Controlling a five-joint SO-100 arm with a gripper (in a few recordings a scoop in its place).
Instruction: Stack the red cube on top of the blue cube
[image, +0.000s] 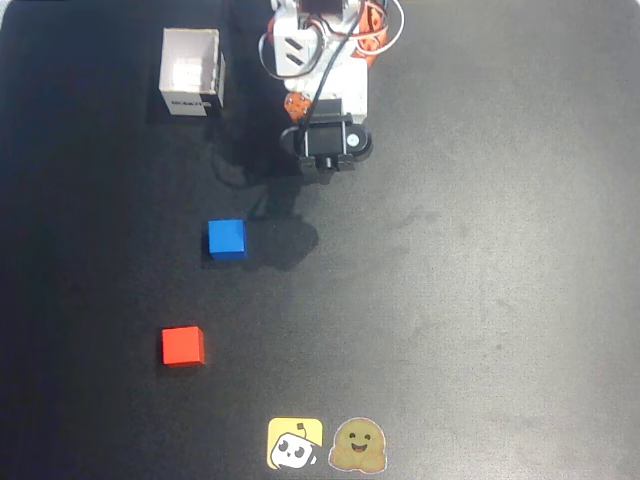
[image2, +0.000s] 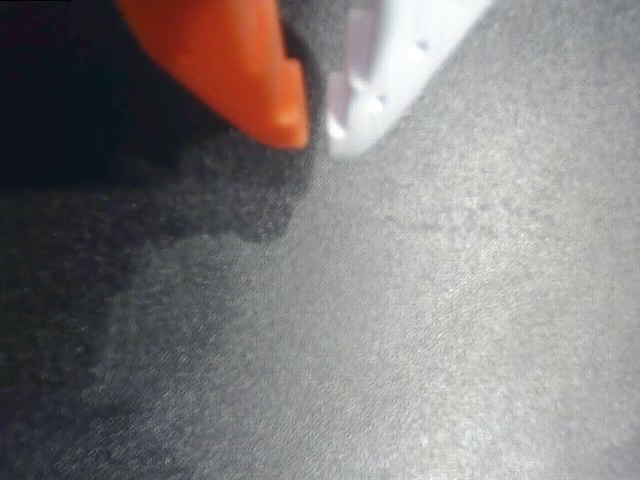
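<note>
Two small matte cubes are lying on the black worktop (image: 500, 250) in the overhead view, well apart from each other. The small plain red-orange cube (image: 184, 346) is sitting at lower left; the small bright blue cube (image: 227, 239) is sitting above and slightly right of it. A white open box (image: 191, 72) is standing at upper left. The orange-and-white arm (image: 325, 70) is reaching down from the top edge. In the wrist view the claw (image2: 318, 125) is showing its orange and white fingertips nearly together, gripping nothing.
</note>
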